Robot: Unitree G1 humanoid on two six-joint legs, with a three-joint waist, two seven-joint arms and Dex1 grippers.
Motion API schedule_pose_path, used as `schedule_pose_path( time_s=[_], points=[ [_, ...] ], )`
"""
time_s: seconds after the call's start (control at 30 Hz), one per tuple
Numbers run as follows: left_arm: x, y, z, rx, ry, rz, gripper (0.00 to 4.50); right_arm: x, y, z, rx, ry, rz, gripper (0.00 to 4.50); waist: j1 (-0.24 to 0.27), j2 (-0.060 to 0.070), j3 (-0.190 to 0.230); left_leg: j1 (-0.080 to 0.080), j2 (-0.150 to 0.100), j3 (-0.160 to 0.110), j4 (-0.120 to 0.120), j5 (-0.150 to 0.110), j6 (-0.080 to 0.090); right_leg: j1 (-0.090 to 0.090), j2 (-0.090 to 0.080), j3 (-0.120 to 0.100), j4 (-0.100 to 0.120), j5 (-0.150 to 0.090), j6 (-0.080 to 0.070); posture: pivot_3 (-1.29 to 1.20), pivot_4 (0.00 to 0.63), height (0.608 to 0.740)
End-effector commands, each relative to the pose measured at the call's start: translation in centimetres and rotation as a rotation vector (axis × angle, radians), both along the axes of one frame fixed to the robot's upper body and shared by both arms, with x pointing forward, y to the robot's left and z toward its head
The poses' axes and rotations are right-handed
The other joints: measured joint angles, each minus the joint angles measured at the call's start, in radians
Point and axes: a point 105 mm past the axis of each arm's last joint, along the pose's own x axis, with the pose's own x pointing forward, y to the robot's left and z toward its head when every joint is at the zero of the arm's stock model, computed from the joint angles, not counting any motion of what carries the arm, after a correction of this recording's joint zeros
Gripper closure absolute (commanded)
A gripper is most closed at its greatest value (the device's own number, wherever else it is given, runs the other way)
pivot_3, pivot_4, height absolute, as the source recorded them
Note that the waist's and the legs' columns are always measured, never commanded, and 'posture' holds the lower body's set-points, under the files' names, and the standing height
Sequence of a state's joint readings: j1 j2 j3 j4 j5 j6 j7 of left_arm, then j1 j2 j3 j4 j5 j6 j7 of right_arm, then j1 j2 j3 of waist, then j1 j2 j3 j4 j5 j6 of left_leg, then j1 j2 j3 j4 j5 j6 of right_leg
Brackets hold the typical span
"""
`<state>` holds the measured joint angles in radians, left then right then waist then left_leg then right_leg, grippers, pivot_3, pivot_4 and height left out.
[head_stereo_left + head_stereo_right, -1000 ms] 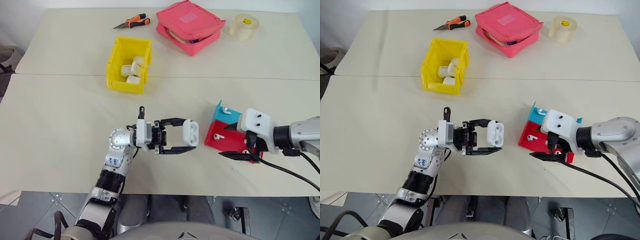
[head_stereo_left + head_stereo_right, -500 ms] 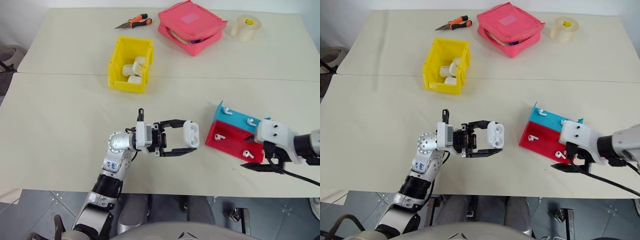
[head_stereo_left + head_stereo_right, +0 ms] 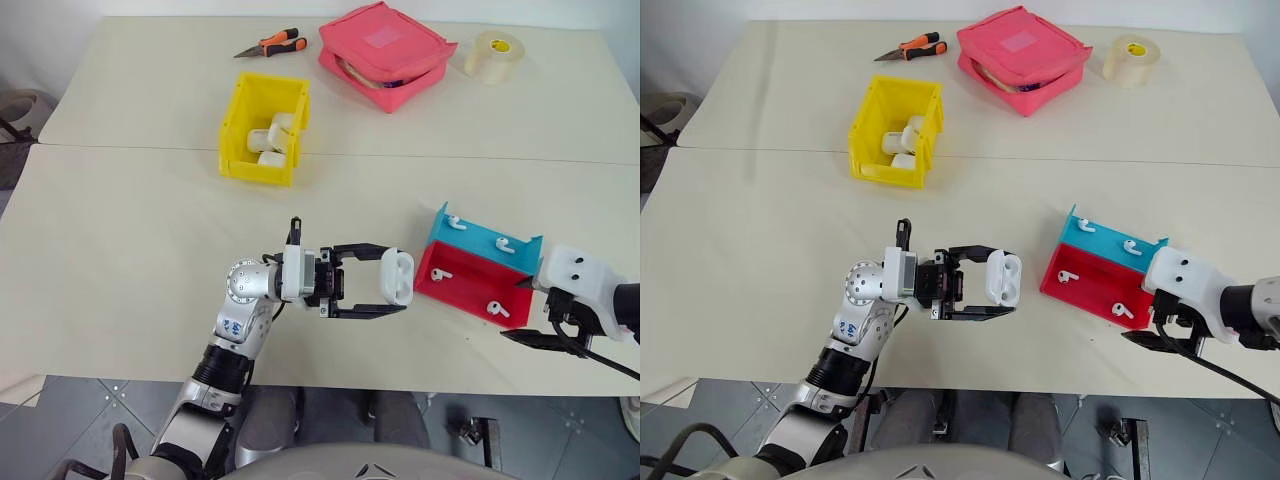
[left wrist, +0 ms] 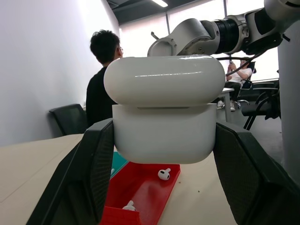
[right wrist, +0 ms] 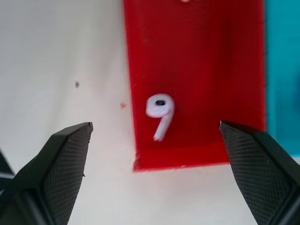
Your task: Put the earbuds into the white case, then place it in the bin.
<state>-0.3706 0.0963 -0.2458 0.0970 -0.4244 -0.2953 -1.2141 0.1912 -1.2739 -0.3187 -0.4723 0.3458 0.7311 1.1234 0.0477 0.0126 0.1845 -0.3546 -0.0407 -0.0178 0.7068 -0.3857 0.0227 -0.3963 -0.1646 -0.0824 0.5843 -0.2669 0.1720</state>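
My left gripper [image 3: 392,292] clamps the white case [image 3: 396,276]; my right gripper [image 5: 154,140], spread wide, could nudge the earbud [image 5: 159,115] ahead away

left end effector [image 4: 161,154]: clamps white case [image 4: 164,110] | red tray [image 4: 140,192]: two earbuds [image 4: 163,174]

i see the white case [image 3: 396,277] held just left of the red-and-blue tray [image 3: 478,272], four earbuds [image 3: 438,273] inside it; yellow bin [image 3: 262,127] well beyond.

The right tool [image 3: 530,312] partly hides the tray's [image 3: 470,283] far end.
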Motion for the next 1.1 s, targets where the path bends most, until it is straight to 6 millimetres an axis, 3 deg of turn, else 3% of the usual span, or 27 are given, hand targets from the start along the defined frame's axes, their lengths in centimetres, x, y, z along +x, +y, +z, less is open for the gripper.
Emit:
schedule_pose_path(
  time_s=[0.03, 0.2, 0.3, 0.47, 1.1],
  points=[
    [-0.1, 0.1, 0.4, -0.02, -0.013, -0.001, 1.71, -0.1, 0.6, 0.0, 0.001, 0.011, 0.007, 0.0, 0.002, 0.0, 0.0, 0.0, 0.0, 0.0, 0.0, 0.0, 0.0, 0.0, 0.0, 0.0, 0.0, 0.0, 0.0, 0.0, 0.15, 0.74],
    [-0.4, 0.0, 0.2, -0.023, -0.002, 0.002, 1.71, 0.2, 0.7, -0.5, -0.015, 0.02, -0.007, 0.0, 0.001, 0.0, 0.0, 0.0, 0.0, 0.0, 0.0, 0.0, 0.0, 0.0, 0.0, 0.0, 0.0, 0.0, 0.0, 0.0, 0.15, 0.74],
    [-0.6, -0.1, 0.1, -0.024, 0.003, 0.003, 1.71, 0.5, 0.6, -0.6, -0.029, 0.018, -0.017, 0.58, 0.001, 0.0, 0.0, 0.0, 0.0, 0.0, 0.0, 0.0, 0.0, 0.0, 0.0, 0.0, 0.0, 0.0, 0.0, 0.0, 0.15, 0.74],
    [-0.5, 0.1, 0.1, -0.024, 0.006, 0.009, 1.71, 0.6, 0.9, -0.8, -0.034, 0.032, -0.015, 2.24, 0.002, 0.0, 0.0, 0.0, 0.0, -0.001, 0.001, 0.0, 0.0, 0.0, 0.0, 0.0, 0.0, 0.0, 0.0, 0.0, 0.15, 0.74],
    [-0.2, 0.0, 0.2, -0.023, 0.003, 0.012, 1.71, 1.0, 1.5, -1.5, -0.03, 0.029, -0.04, 2.24, 0.001, 0.0, 0.0, 0.0, 0.0, 0.0, 0.001, 0.0, 0.0, 0.0, 0.0, 0.0, 0.0, 0.0, 0.0, 0.0, 0.15, 0.74]
  ],
)
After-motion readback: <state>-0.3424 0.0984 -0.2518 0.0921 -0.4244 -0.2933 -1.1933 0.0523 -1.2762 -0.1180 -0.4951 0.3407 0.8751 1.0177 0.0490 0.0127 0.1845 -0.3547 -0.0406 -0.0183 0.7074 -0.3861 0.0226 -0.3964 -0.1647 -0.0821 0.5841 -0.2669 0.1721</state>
